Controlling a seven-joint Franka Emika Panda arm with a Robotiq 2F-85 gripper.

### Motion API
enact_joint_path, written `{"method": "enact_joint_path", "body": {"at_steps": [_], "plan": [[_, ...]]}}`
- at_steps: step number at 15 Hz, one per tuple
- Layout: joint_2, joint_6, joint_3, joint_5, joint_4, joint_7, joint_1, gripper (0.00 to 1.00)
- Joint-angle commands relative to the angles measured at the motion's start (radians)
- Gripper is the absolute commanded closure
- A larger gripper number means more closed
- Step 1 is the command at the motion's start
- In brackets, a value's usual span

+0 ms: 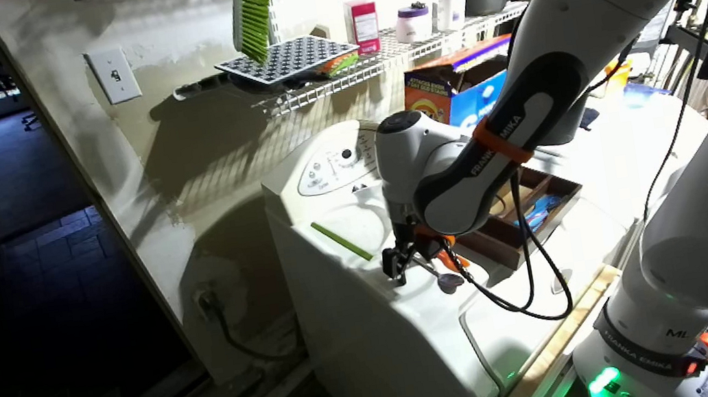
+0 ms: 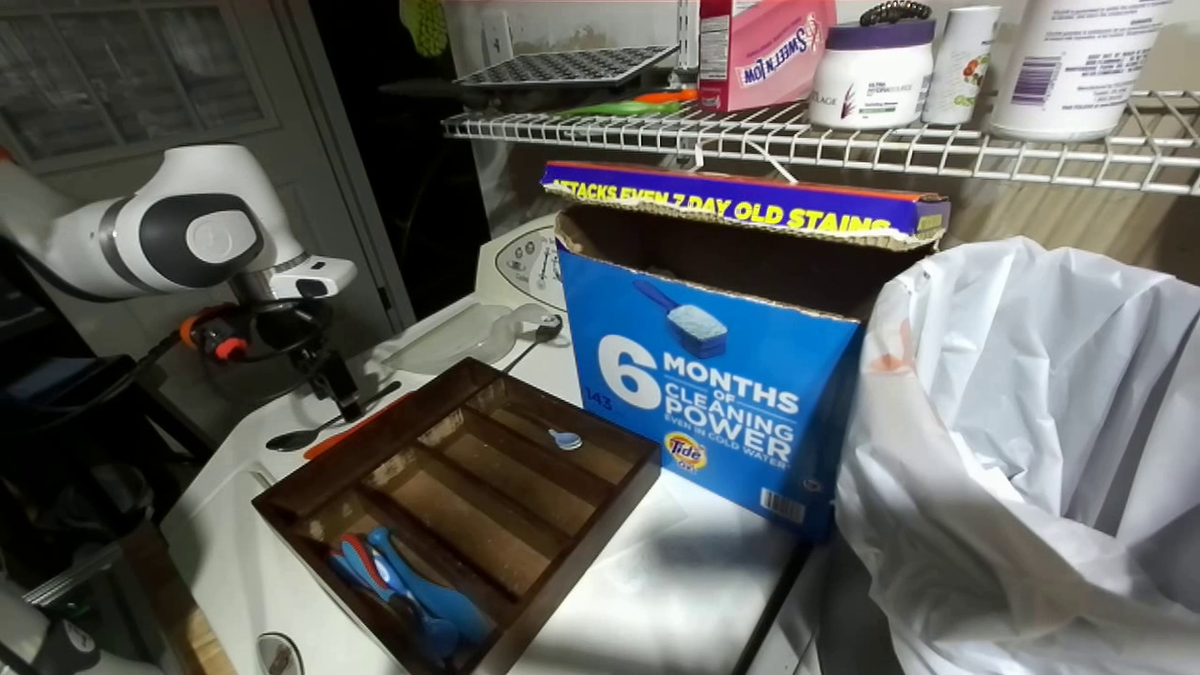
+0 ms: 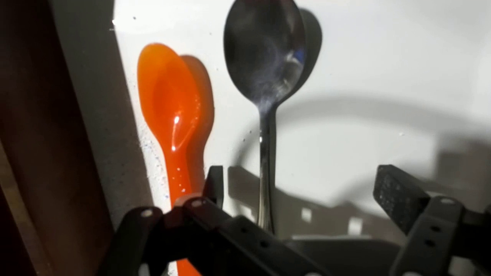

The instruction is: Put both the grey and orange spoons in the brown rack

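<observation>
The grey spoon (image 3: 264,50) lies bowl-away on the white machine top. It also shows in both exterior views (image 1: 449,283) (image 2: 292,439). The orange spoon (image 3: 165,96) lies beside it, nearer the brown rack (image 3: 57,153); it shows in both exterior views (image 1: 453,259) (image 2: 361,429). The rack (image 2: 323,475) has long compartments, one with blue and red utensils, another with a small light-blue spoon. My gripper (image 3: 301,180) is open above the grey spoon. The grey handle runs between the fingers, nearer the left one. The left finger partly covers the orange handle. The gripper (image 2: 349,403) also shows in an exterior view.
A blue detergent box (image 2: 712,394) stands behind the rack. A white bag-lined bin (image 2: 1012,422) is beside it. A wire shelf (image 2: 797,150) with containers hangs above. A clear plastic piece (image 2: 441,342) and a dark-ended utensil (image 2: 548,326) lie beside the rack. A green strip (image 1: 341,240) lies near the machine's edge.
</observation>
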Motion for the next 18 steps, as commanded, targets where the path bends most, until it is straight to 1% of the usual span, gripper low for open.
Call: {"method": "enact_joint_path", "body": {"at_steps": [1,2,3,5,6,10,13,14,15,18], "plan": [[-0.009,-0.022,-0.008,-0.031,0.0,0.025,-0.008,0.0],[-0.009,-0.022,-0.008,-0.031,0.0,0.026,-0.007,0.19],[-0.01,-0.021,-0.008,-0.032,0.0,0.026,-0.007,0.27],[-0.015,-0.022,-0.008,-0.032,0.003,0.026,-0.008,0.4],[-0.017,-0.024,-0.008,-0.031,0.004,0.026,-0.008,0.48],[-0.016,-0.031,-0.008,-0.03,0.007,0.027,-0.01,0.75],[-0.023,-0.039,-0.01,-0.029,0.008,0.028,-0.013,0.97],[-0.026,-0.043,-0.011,-0.027,0.008,0.028,-0.014,1.0],[-0.029,-0.046,-0.011,-0.026,0.008,0.028,-0.015,1.0],[-0.034,-0.063,-0.015,-0.02,0.008,0.023,-0.02,0.98]]}}
